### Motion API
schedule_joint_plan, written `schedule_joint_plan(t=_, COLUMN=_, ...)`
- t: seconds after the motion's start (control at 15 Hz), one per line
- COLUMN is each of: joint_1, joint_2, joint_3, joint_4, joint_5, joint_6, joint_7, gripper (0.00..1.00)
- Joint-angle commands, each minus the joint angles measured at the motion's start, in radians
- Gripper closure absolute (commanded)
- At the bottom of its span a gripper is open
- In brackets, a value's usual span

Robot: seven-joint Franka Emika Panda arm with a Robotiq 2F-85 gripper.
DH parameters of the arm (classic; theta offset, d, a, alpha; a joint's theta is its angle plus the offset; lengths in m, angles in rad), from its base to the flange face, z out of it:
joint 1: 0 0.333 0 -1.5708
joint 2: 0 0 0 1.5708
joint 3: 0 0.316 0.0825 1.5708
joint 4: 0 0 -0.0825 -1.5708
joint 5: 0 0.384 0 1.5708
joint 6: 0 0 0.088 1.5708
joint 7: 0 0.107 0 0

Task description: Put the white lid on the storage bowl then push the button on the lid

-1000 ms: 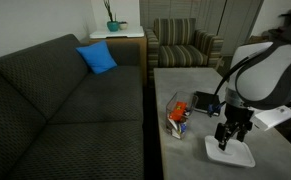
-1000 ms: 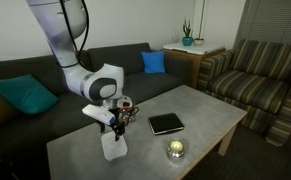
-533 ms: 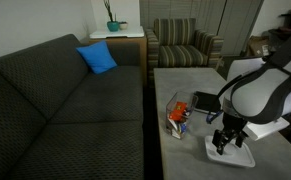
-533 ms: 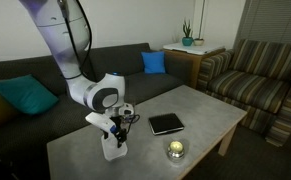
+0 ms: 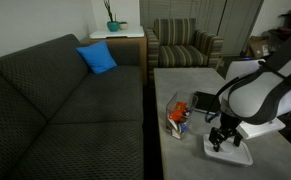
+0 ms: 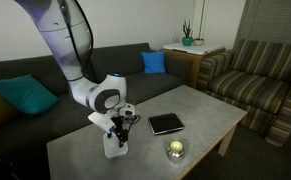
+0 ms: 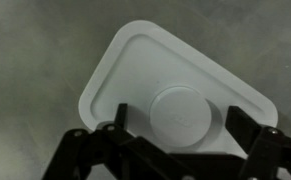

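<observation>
Jaws wide, empty, over the white lid [image 7: 150, 65] near the storage bowl [image 5: 175, 113]: likely light, stiff, slick; best pinched by the round button in its middle.

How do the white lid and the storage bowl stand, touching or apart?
Apart. An exterior view shows a bare strip of table between the white lid and the storage bowl.

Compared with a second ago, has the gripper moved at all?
Yes. In both exterior views the gripper has dropped lower, closer to the white lid, which has shifted slightly beneath it.
</observation>
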Motion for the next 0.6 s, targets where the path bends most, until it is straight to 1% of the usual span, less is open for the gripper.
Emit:
schedule_joint_plan(t=0.0, joint_1=0.009, joint_2=0.026, joint_3=-0.004, joint_4=0.019, joint_5=0.016, joint_6=0.023, joint_7=0.025, gripper=0.26)
schedule_joint_plan(t=0.13, joint_1=0.006, joint_2=0.020, joint_3=0.000, joint_4=0.016, joint_5=0.021, joint_6=0.019, joint_7=0.033, gripper=0.39)
schedule_joint_plan(t=0.2, joint_1=-0.007, joint_2=0.018, joint_3=0.012, joint_4=0.021, joint_5=0.032, joint_6=-0.007, joint_7=0.036, gripper=0.45)
schedule_joint_plan(t=0.4, joint_1=-0.025, joint_2=0.005, joint_3=0.027, joint_4=0.017, joint_5=0.064, joint_6=-0.040, joint_7=0.054, gripper=0.66)
schedule_joint_plan(t=0.47, joint_1=-0.028, joint_2=0.001, joint_3=0.028, joint_4=0.013, joint_5=0.077, joint_6=-0.044, joint_7=0.062, gripper=0.71)
schedule_joint_plan(t=0.53, joint_1=-0.031, joint_2=-0.003, joint_3=0.029, joint_4=0.007, joint_5=0.090, joint_6=-0.045, joint_7=0.070, gripper=0.71)
